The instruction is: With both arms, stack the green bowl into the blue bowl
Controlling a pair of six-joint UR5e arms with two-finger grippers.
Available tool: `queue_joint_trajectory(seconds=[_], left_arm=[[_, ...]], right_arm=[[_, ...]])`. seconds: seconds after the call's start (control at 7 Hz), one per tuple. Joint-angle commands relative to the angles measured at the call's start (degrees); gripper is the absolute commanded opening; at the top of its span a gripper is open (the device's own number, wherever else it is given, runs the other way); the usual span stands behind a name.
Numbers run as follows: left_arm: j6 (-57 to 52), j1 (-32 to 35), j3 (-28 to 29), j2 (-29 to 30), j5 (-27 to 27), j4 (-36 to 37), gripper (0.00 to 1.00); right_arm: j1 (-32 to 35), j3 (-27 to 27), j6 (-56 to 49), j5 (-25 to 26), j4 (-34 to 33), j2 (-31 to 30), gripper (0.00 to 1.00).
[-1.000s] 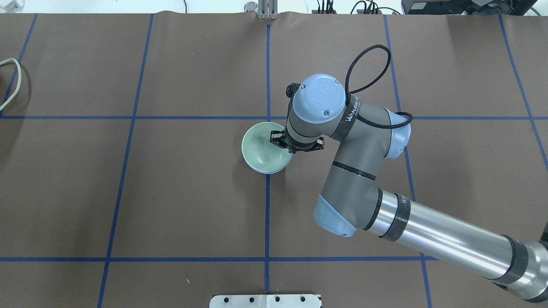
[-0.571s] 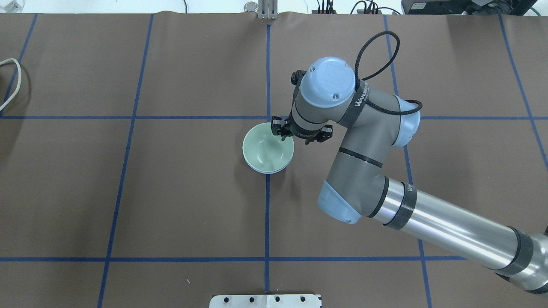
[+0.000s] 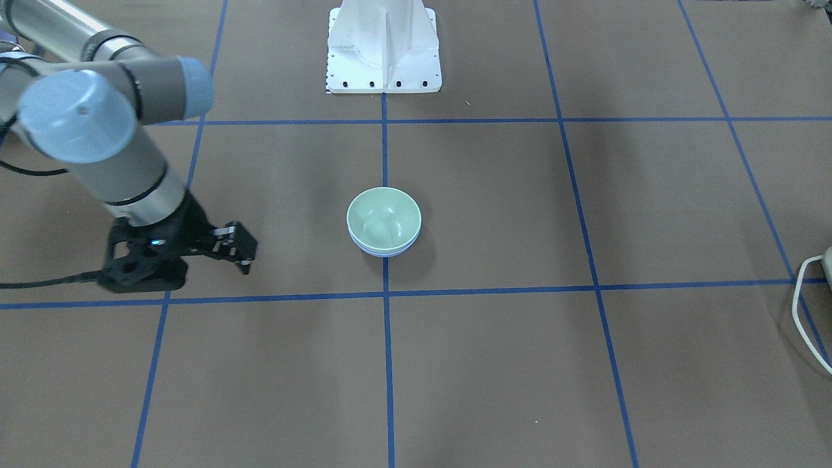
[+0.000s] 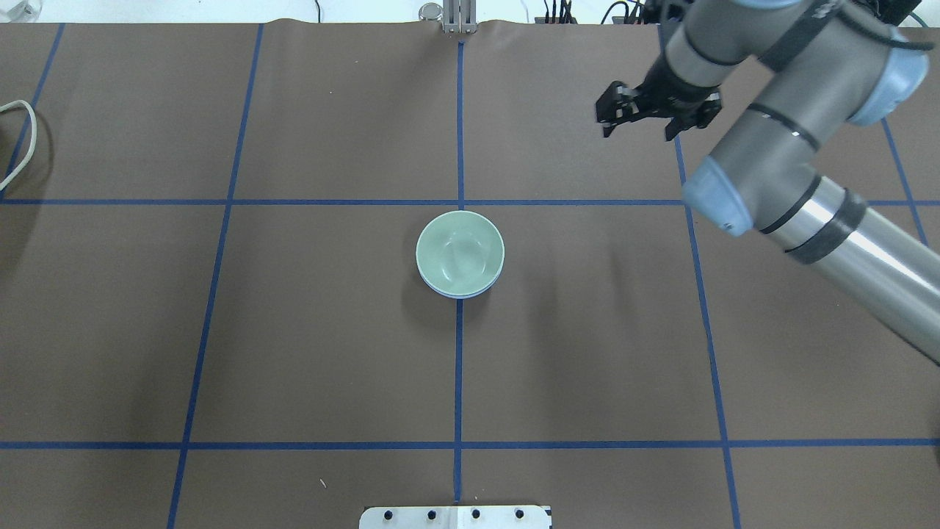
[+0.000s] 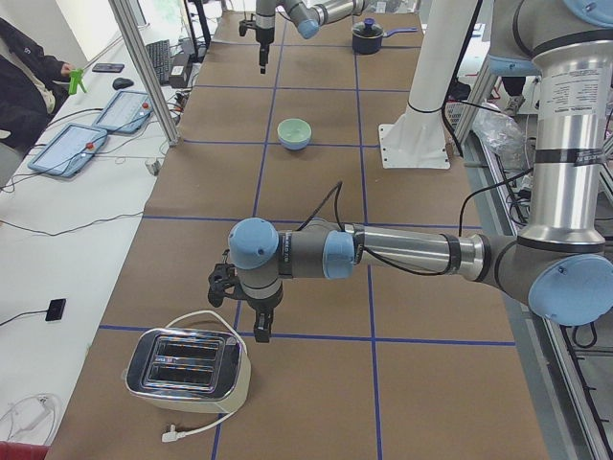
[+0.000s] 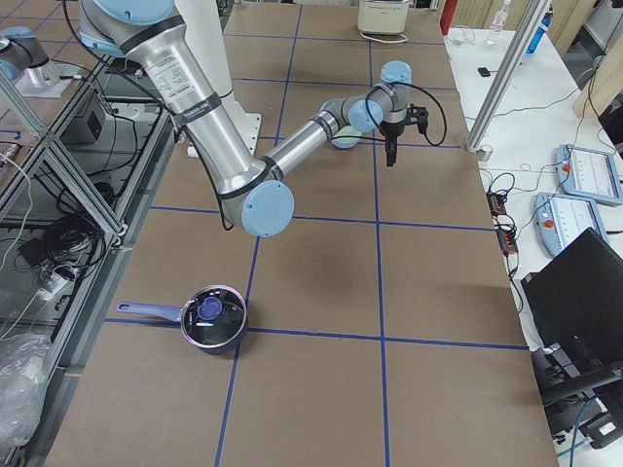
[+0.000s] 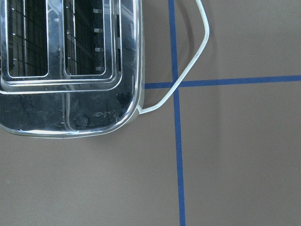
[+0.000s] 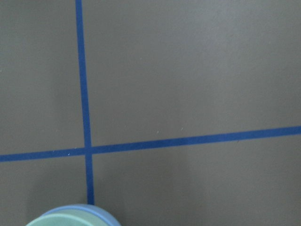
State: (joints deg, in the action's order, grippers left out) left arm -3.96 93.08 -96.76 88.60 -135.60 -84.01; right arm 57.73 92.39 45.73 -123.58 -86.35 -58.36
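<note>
Looks done, with green bowl [image 4: 460, 251] sitting in blue bowl [image 8: 99, 212], right gripper [image 4: 637, 131] spread and empty, left gripper empty too, though whether it's open is unclear.

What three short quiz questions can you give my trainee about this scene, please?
1. True or false: the green bowl sits nested inside the blue bowl.
2. What does the left wrist view show? A) toaster B) saucepan C) kettle
3. Which arm's gripper shows in the overhead view, away from the bowls?
Key: 1 true; 2 A; 3 right.
</note>
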Motion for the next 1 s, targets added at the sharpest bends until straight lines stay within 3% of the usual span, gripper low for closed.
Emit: queue_joint_trajectory(seconds=[0.0,0.43,0.86], left_arm=[[0.4,0.0,0.2,0.5,0.0,-0.1,0.98],[0.0,0.0,0.3,1.0,0.0,-1.1,0.98],[-0.4,0.1,0.7,-0.4,0.2,-6.8,0.98]], right_arm=[[13.6,-0.7,-21.6,-4.6,-0.9,-9.2,1.00],[27.1,-0.3,-44.6,-6.2,-5.8,-20.5,1.00],[33.0,2.3,-47.4,-6.1,-5.6,-29.1,1.00]])
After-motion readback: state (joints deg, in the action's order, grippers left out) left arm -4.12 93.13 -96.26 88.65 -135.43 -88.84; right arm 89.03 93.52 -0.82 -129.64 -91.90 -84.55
